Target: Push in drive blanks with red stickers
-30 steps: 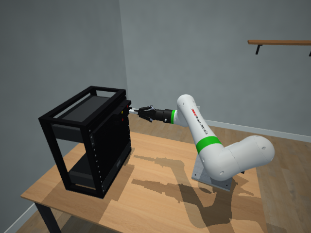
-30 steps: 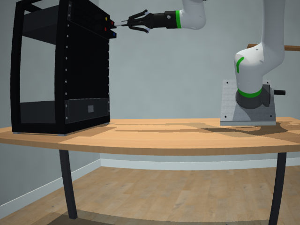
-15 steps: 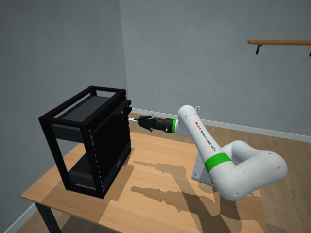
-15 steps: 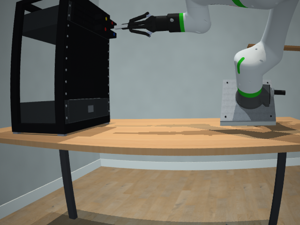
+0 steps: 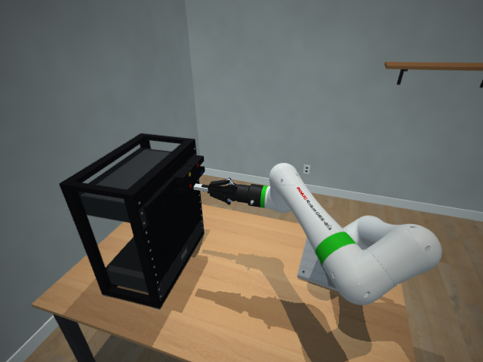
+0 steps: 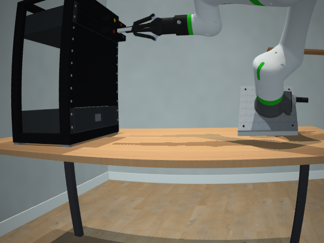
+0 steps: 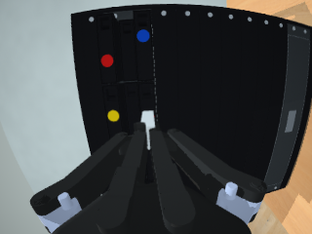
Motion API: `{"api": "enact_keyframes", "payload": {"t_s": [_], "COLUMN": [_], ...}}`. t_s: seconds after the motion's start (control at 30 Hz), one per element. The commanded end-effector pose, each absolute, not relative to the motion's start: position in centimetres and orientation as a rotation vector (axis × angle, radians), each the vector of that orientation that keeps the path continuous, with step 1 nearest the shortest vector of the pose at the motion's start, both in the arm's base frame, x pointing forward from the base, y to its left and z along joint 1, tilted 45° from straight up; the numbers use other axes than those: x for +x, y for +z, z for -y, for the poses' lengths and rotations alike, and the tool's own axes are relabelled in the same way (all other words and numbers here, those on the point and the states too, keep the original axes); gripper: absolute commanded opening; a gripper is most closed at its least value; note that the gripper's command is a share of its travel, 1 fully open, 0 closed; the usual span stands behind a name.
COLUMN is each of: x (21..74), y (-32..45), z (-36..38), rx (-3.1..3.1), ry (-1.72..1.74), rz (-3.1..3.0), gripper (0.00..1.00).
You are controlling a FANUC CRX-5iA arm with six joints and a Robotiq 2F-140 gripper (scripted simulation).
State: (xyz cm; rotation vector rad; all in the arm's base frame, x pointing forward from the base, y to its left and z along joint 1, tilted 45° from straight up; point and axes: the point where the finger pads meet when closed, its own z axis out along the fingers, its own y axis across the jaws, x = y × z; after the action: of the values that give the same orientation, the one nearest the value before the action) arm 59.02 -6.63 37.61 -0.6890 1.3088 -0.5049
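High top view, low side view, close wrist view share rack [image 5: 145, 218]

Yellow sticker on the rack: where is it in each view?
Top: yellow sticker at the rack's upper front corner, left of centre, just above the shut gripper.
Exterior: top left, highest of the dots, above and left of the gripper tips.
Wrist: left of centre, beside the fingertips.
Shared landmark: the blue sticker.
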Motion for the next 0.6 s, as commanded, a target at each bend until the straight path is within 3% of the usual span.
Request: {"api": "enact_keyframes", "payload": {"t_s": [0.0, 0.57], "x": [60.01, 60.15], "y": [37.75, 37.77], "z": [6.52, 6.5], "rx": [-0.688, -0.688], "ry": [-0.506, -0.506], "rz": [-1.308, -1.308], "gripper": [0.0, 0.0]}}
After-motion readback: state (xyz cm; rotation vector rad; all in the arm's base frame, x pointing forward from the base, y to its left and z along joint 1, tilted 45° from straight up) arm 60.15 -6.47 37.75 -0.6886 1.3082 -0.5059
